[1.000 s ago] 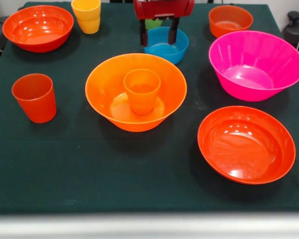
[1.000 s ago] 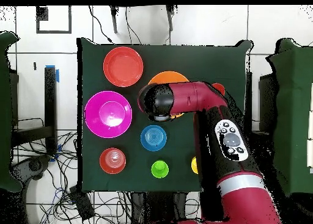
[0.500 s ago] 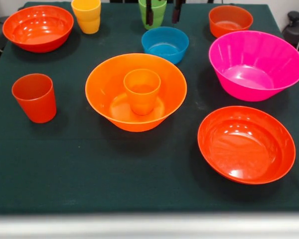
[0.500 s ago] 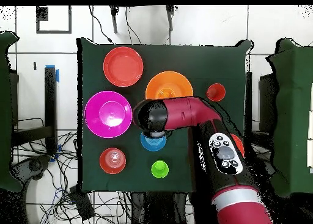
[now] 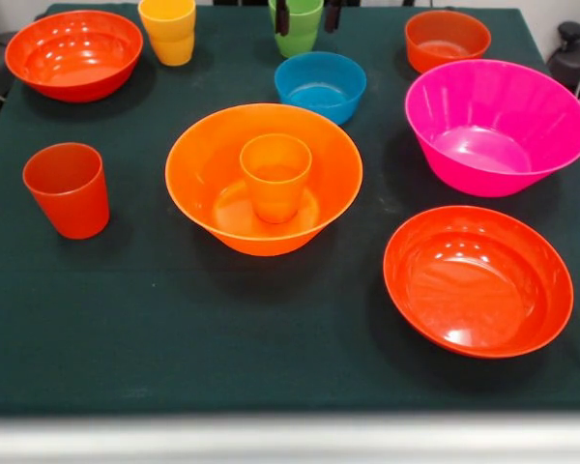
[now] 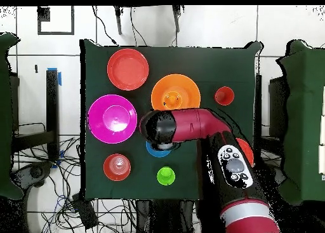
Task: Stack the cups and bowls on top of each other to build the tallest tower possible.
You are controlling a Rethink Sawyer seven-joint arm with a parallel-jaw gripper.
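Your claw (image 5: 305, 14) hangs open high above the blue bowl, fingertips short of the green cup (image 5: 297, 32), gripping nothing.

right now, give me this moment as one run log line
gripper: open, fingers high above blue bowl | orange cup: upright inside large orange bowl | blue bowl: on table, untouched

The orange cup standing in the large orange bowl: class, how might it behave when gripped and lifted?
The orange cup looks glossy, so probably slippery. It seems thin plastic, likely light. Its taper narrows downward, so it may tip if nudged inside the large orange bowl.
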